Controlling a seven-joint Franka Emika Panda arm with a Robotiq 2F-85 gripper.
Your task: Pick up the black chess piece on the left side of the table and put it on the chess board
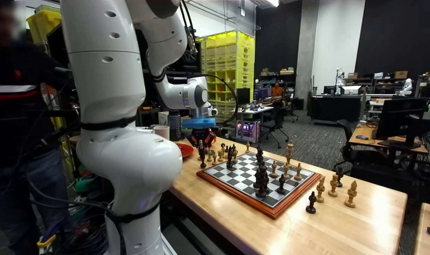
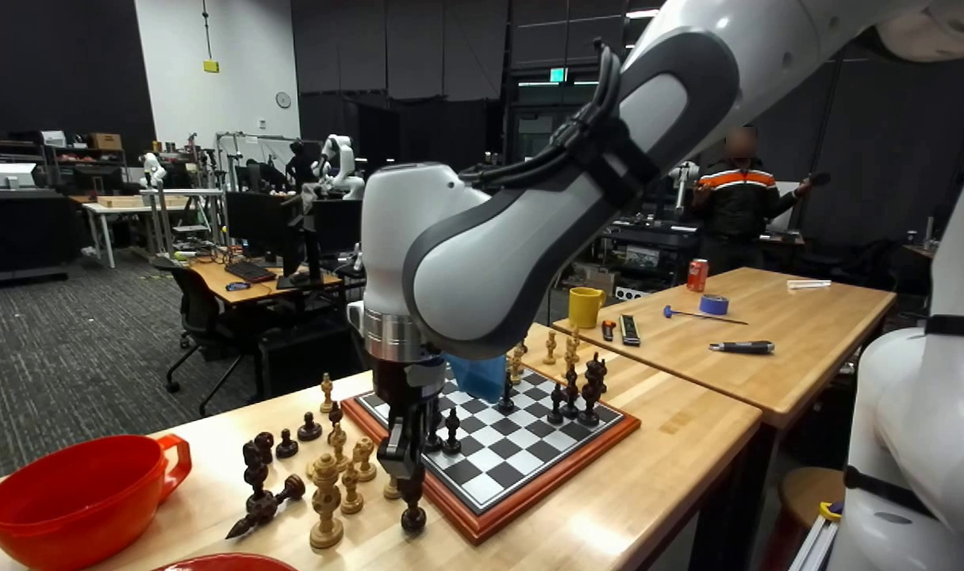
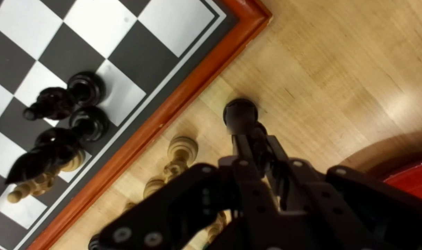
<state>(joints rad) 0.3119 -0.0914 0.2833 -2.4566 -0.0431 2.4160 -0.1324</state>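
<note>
Round red handled bowl (image 2: 77, 530) observed upright. On the neighbouring light-wood table (image 2: 807, 317): yellow cylindrical mug (image 2: 584, 308), red metal can (image 2: 697, 275), blue tape roll (image 2: 714, 305).

In an exterior view the table (image 2: 648, 476) bears the board (image 2: 513, 452); at its nine o'clock lie a black piece (image 2: 263, 507) on its side and, farther, a bowl (image 2: 69, 527).

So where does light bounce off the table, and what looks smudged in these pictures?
Glare whitens patches of the table in both exterior views; in the wrist view it carries a softer shine, with a shadow beside the red dish; in both exterior views, a person's face is blurred.
</note>
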